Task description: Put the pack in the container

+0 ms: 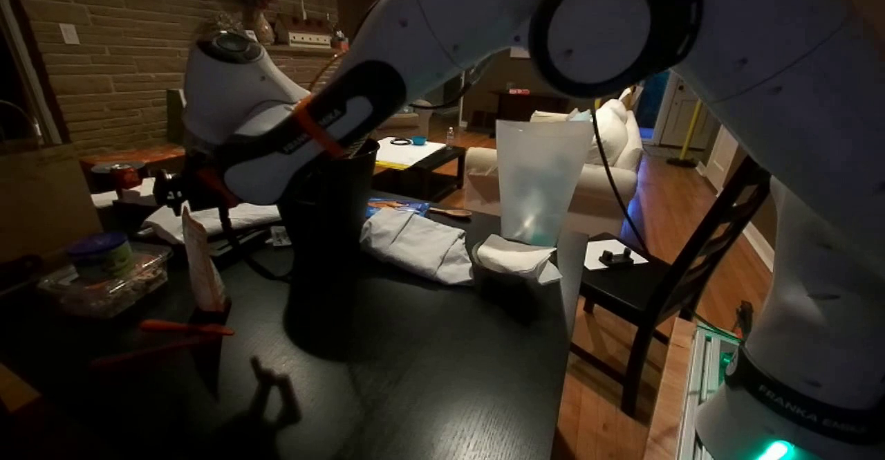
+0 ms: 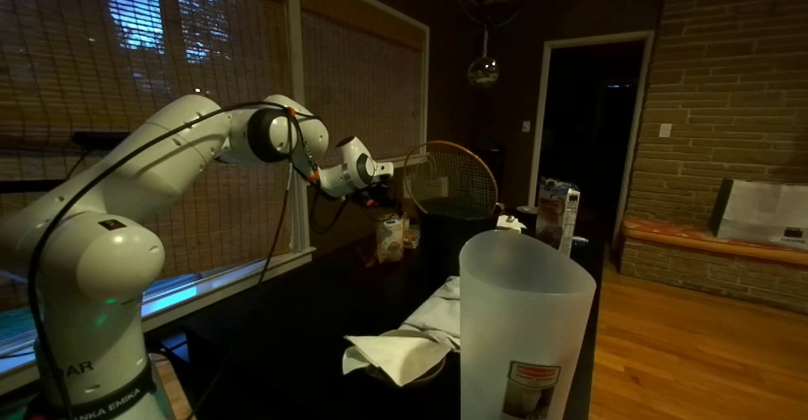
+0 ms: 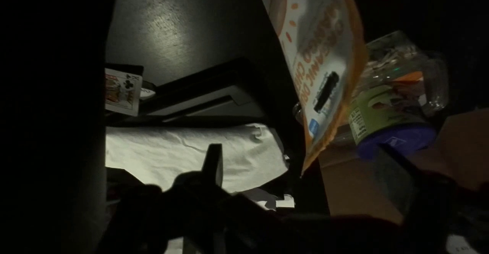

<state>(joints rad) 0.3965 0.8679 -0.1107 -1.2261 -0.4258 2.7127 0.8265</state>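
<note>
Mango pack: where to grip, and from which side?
Probably the thin upper edge of the mango pack, coming from above with the jaws astride its broad faces: it stands nearly upright on its base, narrow at the top, thicker below. The gripper is open.

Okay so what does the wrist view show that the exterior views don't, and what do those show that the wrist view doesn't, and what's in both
Only the wrist view: the words ORGANIC and MANGO legible on the pack, and the readable king-of-clubs face of a playing card.

Only the exterior views, between them: the tall translucent container, the racket, the white sofa and the robot's arm.

Shared by the wrist view and at least one exterior view: the pack, the gripper, the blue-lidded tub and the clear plastic box.
</note>
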